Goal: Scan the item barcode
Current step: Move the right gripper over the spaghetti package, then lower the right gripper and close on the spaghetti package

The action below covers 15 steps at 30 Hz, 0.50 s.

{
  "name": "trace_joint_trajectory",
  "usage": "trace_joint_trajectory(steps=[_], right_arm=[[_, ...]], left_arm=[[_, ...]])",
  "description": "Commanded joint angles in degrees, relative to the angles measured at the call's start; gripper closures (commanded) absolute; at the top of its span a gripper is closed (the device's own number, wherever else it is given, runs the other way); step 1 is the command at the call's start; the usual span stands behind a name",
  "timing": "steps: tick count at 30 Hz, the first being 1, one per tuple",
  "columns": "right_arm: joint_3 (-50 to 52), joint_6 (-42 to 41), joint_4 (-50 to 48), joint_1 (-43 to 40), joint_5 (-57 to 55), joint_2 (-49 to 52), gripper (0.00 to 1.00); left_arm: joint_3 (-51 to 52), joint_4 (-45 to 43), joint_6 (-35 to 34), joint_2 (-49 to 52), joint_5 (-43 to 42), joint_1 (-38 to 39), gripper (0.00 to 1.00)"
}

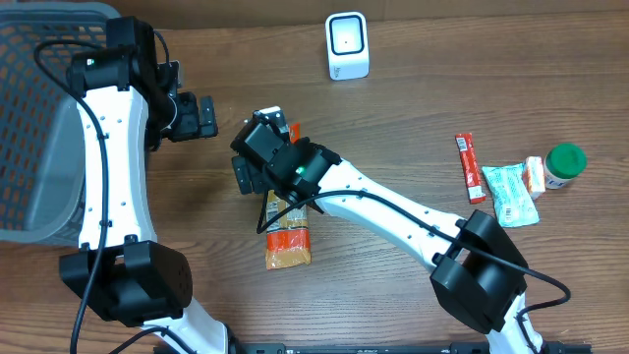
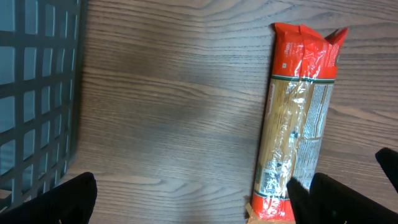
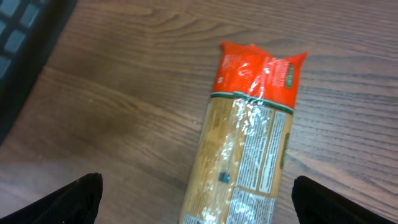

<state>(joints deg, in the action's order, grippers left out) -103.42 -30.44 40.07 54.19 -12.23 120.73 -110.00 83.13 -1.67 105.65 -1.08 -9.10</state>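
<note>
The pasta pack (image 1: 288,241) lies flat on the table (image 1: 413,108). Above its red end the right fingers (image 3: 71,199) hover, released; the left fingers (image 2: 62,202), also released, hang beside it.

The table (image 1: 442,79) carries seven things, one of each kind. There is one long pasta packet (image 1: 288,241) toward the front edge, one white scanner (image 1: 347,44) by the far edge, and one grey basket (image 1: 39,187) at the left edge. Near the right edge sit four small goods: one red stick sachet (image 1: 469,167), one teal pouch (image 1: 509,192), one orange-and-white packet (image 1: 534,174) and one green-lidded jar (image 1: 564,162). Two white arms reach over the table, one left arm (image 1: 108,147) and one right arm (image 1: 393,211).
</note>
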Motion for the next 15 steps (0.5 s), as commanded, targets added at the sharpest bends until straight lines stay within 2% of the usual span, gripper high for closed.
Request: trace_joint_trajectory(steps=[1, 15], right_arm=[[1.5, -2.6, -1.3, 0.1, -2.7, 2.3, 0.0], [1.6, -2.5, -1.4, -0.2, -5.3, 11.2, 0.0]], left_arm=[[-1.0, 0.0, 0.4, -1.4, -0.2, 0.1, 0.0], [-1.0, 0.0, 0.4, -1.4, -0.2, 0.1, 0.0]])
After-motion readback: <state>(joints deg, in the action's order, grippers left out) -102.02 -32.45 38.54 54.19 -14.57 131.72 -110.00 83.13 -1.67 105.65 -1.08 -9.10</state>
